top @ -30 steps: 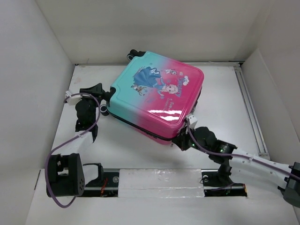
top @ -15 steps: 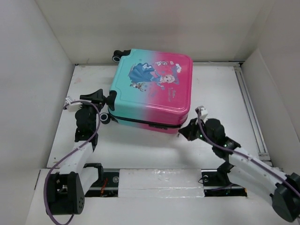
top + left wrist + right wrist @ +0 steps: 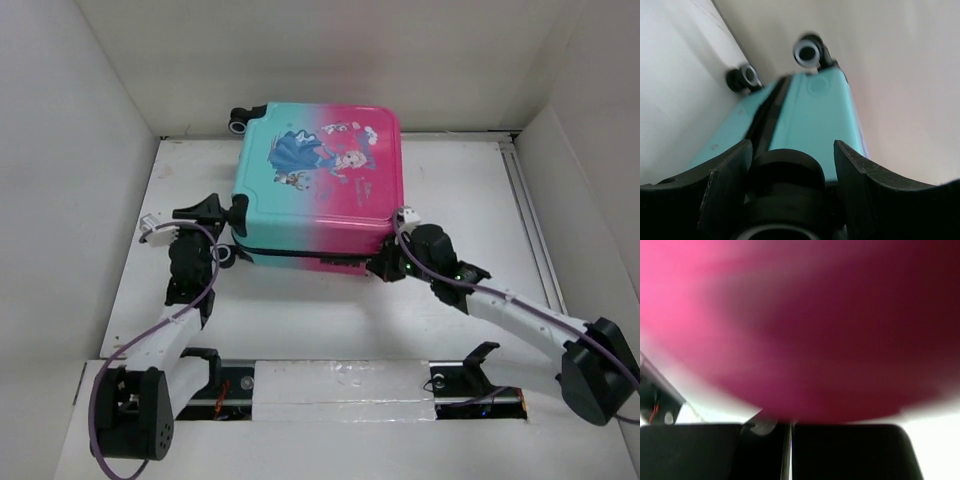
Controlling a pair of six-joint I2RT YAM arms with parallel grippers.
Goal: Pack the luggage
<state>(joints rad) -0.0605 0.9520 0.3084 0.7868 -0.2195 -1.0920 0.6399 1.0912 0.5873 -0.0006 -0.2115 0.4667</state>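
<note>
Pink-to-teal hard shell, lid shut: the luggage (image 3: 320, 185) lies flat at the far middle of the bench (image 3: 300, 320), its long side right up near the back wall (image 3: 330, 60). From overhead, the left fingers (image 3: 203, 207) sit at the near teal corner and the right fingers (image 3: 383, 266) butt against the near pink edge, so my guess is they're nudging the case square. On the left wrist cam, the left fingers (image 3: 727, 187) are spread apart either side of a black corner wheel (image 3: 785, 172). There's a sliver of gap on one side, but it looks squeezed, not just straddled, with the teal shell (image 3: 815, 130) running off to two far wheels (image 3: 807, 50). The right wrist cam is mostly blurry pink shell (image 3: 815, 330), with the right fingers (image 3: 715, 450) pressed together, holding nothing, tips at the case. If I were driving, I'd push slow and low with that closed tip so it doesn't slide under the rounded edge. I'd use the gripped wheel as a pivot and ease off before the case jams into the wall.
</note>
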